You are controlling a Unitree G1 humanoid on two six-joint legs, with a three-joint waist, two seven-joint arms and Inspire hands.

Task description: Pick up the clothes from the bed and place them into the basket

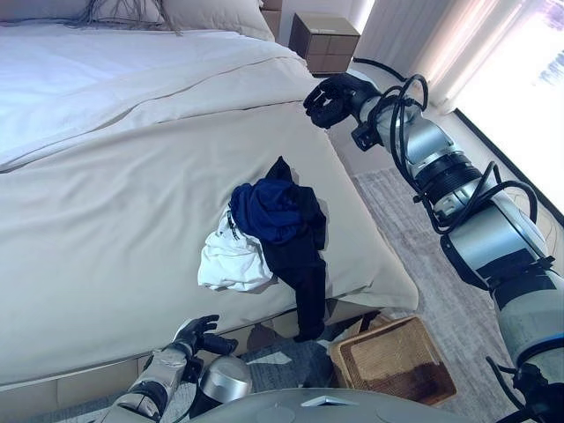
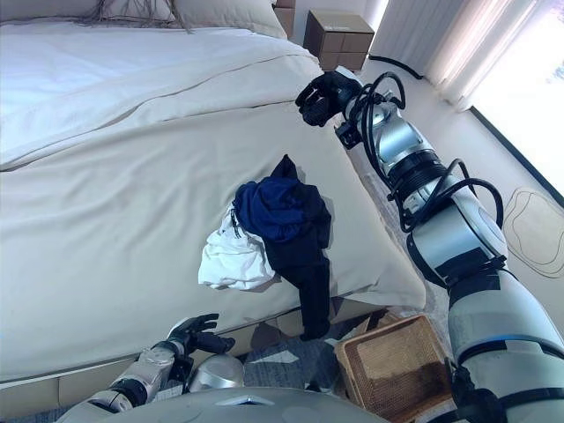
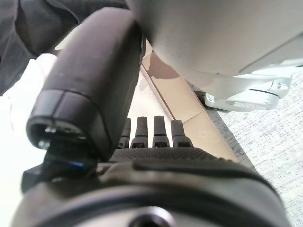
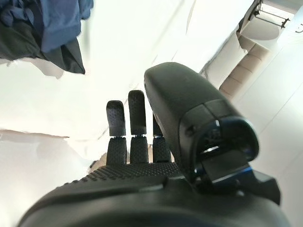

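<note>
Pictured: bed [image 1: 106, 220] spread wide below and to the left of the right hand [image 1: 330, 99], clothes [image 1: 269, 231] piled near the bed's front edge, well apart from that hand and nearer the robot, one dark leg trailing over the side. Basket [image 1: 392, 359] on the floor below that trailing cloth, down beside the bed's corner, empty as far as can be seen. Right hand raised over the bed's far right edge, fingers straight and relaxed in its wrist view, holding nothing. Left hand [image 1: 201, 335] low by the bed's front, just under the pile, fingers loosely extended, also empty. Step in hand, by the look of it: reaching for the pile. Best done by bringing the right hand back and down onto the heap's middle, closing over the blue and dark pieces together, and minding the white piece [image 1: 231, 257] underneath, likely to slip free.
</note>
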